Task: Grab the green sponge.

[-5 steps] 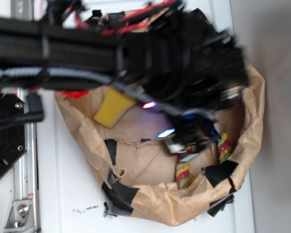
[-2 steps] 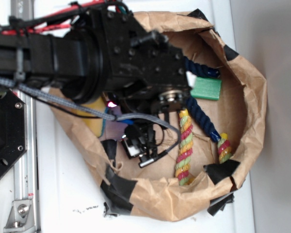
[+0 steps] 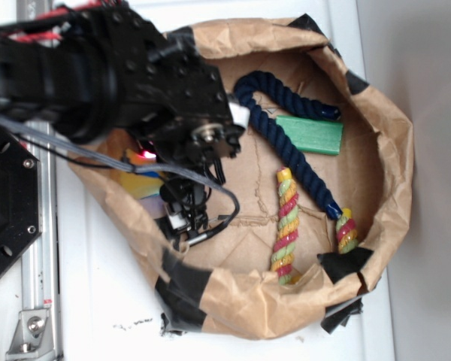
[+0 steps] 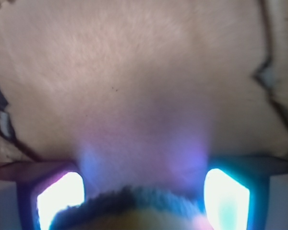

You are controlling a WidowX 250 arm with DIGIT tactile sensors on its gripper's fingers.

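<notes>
The green sponge (image 3: pixel 310 135) lies flat in the upper right of the brown paper bag (image 3: pixel 383 173), partly under a dark blue rope (image 3: pixel 286 147). My gripper (image 3: pixel 186 226) is low over the bag's left side, far left of the sponge and apart from it. In the wrist view the gripper (image 4: pixel 143 191) shows two glowing fingers (image 4: pixel 61 199) standing wide apart over bare brown paper. A blurred yellowish shape with a dark edge (image 4: pixel 134 213) fills the bottom between them. The green sponge is out of the wrist view.
A yellow sponge (image 3: pixel 135 184) peeks out under the arm at the bag's left wall. A red-yellow-green twisted rope (image 3: pixel 286 226) lies in the lower middle, with a second short piece (image 3: pixel 346 232) to its right. Black tape patches (image 3: pixel 186 289) mark the crumpled rim.
The arm swung from the bag's right side to its left, uncovering the green sponge and blue rope. The yellow sponge and the bag's left wall shifted left.
</notes>
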